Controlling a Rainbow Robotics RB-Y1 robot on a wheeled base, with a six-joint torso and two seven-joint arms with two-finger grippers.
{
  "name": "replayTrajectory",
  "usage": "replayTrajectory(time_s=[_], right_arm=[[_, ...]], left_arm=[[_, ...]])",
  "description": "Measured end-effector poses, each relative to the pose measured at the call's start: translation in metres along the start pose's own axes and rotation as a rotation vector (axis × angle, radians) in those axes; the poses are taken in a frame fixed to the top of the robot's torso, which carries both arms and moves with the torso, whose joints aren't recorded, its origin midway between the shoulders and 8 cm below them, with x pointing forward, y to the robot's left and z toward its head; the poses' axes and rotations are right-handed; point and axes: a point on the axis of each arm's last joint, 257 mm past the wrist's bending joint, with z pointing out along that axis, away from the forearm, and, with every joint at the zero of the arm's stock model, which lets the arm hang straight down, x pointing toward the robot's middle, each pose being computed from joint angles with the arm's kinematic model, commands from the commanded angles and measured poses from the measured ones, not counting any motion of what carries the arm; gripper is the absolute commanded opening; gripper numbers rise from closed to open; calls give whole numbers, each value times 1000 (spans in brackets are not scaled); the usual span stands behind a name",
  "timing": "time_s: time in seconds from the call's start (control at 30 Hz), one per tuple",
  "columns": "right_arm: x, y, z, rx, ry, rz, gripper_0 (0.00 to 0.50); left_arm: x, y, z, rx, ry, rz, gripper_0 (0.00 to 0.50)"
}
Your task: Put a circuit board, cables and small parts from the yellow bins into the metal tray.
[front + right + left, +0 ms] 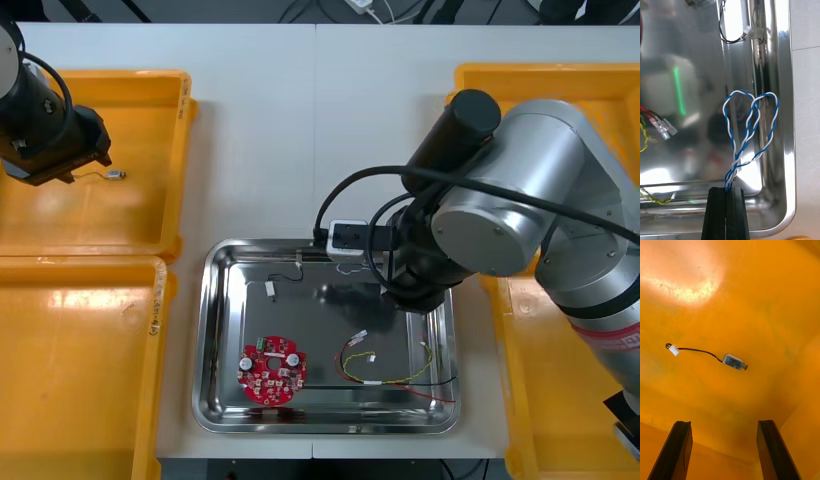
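Two arms are out over the desk [260, 130]. R gripper [726, 191] is above the far right part of the metal tray [784, 112], close to its wall, fingers pinched shut on the ends of the blue & white twisted cable [748, 123]. The cable fans out from the fingertips in two loops over the tray's sloped side. The loops prob. rest on the metal, though contact is hard to judge. In the front view the R arm covers that corner.

Already in the tray: round red board [272, 372] at near left, flat on the floor. Red & yellow cable [372, 381] at near right, well apart from the board. Thin black cable [746, 32] w/ white plug by the far wall.

L gripper [724, 423] hangs over the far left yellow bin [150, 100], fingers wide apart, nothing btwn them. A small metal part [733, 361] w/ a thin black lead & white plug lies on the bin floor, beyond the fingertips, not touching them.
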Motion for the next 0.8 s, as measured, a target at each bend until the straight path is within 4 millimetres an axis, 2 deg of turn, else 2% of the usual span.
replayTrajectory(time_s=[0.23, 0.43, 0.53, 0.8], right_arm=[[-9, -2, 12, 24, -6, -11, 0], [-4, -9, 20, 48, 3, 16, 0], [0, -11, 24, 58, 19, 20, 0], [1, -12, 35, 67, 10, 30, 0]], left_arm=[[-8, 7, 4, -18, -17, -129, 500], [-11, 14, 7, -22, -15, -320, 500], [-13, 16, 8, -23, -18, -354, 500], [-21, 3, 16, 40, -29, -410, 500]])
